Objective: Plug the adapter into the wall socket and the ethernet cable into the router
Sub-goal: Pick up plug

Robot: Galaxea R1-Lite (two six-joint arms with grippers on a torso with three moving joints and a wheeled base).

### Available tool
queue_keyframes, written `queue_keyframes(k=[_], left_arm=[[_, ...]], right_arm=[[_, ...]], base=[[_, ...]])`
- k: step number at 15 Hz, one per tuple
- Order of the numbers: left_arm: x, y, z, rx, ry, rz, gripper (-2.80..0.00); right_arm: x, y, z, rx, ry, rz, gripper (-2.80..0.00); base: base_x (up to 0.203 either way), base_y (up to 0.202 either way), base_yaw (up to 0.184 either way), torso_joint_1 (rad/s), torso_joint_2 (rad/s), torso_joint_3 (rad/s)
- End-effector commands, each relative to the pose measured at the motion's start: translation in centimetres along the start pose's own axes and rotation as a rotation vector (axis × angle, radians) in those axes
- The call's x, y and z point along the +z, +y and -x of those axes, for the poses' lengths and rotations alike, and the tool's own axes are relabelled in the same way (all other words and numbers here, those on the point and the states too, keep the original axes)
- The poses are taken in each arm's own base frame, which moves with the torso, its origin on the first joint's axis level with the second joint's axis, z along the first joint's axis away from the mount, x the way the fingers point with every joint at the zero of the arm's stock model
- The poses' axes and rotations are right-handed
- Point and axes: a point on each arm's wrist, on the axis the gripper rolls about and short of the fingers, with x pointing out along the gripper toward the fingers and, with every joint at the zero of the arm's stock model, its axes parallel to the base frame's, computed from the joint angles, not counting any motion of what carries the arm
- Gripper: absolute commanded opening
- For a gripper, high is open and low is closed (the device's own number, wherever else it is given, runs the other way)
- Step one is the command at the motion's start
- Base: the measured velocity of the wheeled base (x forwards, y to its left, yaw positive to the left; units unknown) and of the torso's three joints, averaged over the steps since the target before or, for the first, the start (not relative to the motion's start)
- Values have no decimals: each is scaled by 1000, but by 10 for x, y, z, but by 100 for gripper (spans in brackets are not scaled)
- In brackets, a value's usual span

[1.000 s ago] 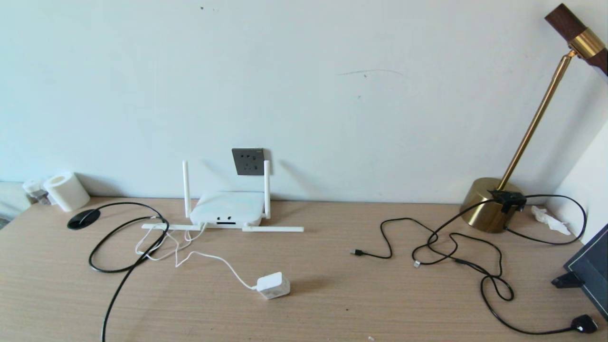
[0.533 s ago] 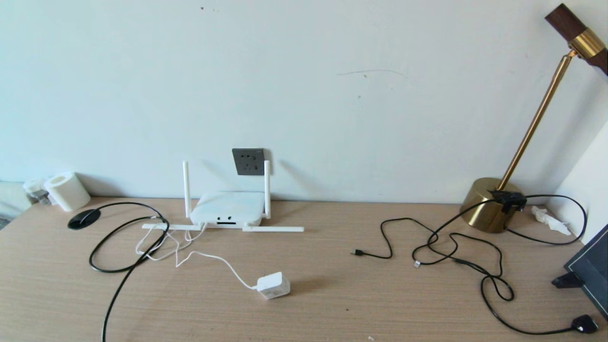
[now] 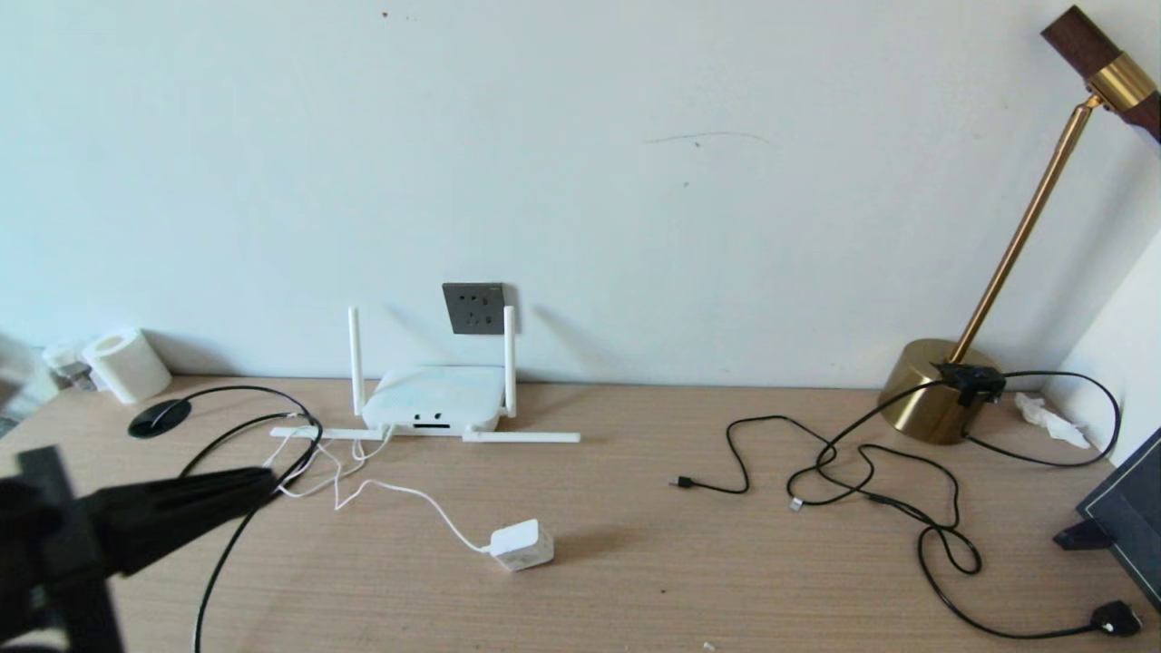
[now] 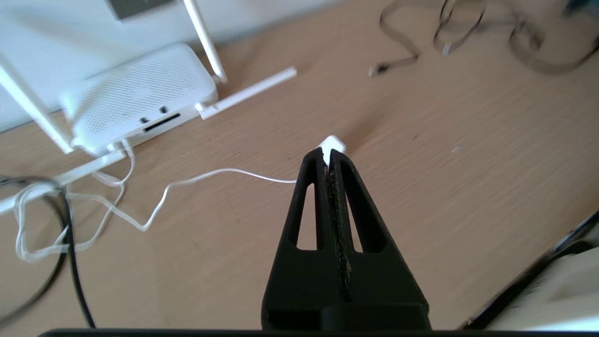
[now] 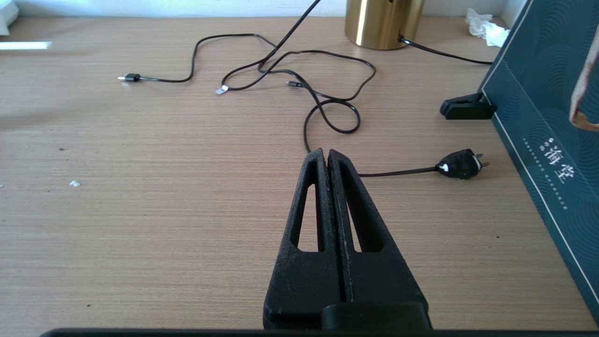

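Note:
The white adapter [image 3: 521,544] lies on the desk, its thin white cord [image 3: 408,492] running back to the router [image 3: 434,399]. Above the router, the dark grey wall socket [image 3: 473,308] sits on the wall. The thick black ethernet cable [image 3: 238,389] loops left of the router; its plug end is out of view. My left gripper [image 3: 268,481] hangs shut over that loop, well left of the adapter. In the left wrist view the adapter [image 4: 335,142] peeks past my shut left gripper [image 4: 327,154]. My right gripper [image 5: 326,154] is shut and empty above bare desk.
A brass lamp [image 3: 934,390] stands at the back right, with thin black cables [image 3: 862,472] and a black mains plug [image 3: 1116,618] sprawled before it. A dark box [image 3: 1129,517] leans at the right edge. A paper roll [image 3: 127,363] sits at the back left.
My left arm has come into the head view from the lower left, pointing toward the adapter. Nothing on the desk has moved.

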Motion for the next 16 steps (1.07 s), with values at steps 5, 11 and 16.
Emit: queue_keyframes(k=[5,11,16], left_arm=[[-10,55,-176,-209,201,-467,-280],[-20,32,-186,-554,215,-630,-280],[-13,40,-206,-683,314,-752,-280]], right_arm=[[0,0,0,1,2,0,-280],[0,0,0,0,3,0,-280],[0,0,0,0,1,0,-280]], base=[[0,0,0,0,0,0],[0,0,0,0,0,0],[0,0,0,0,0,0]])
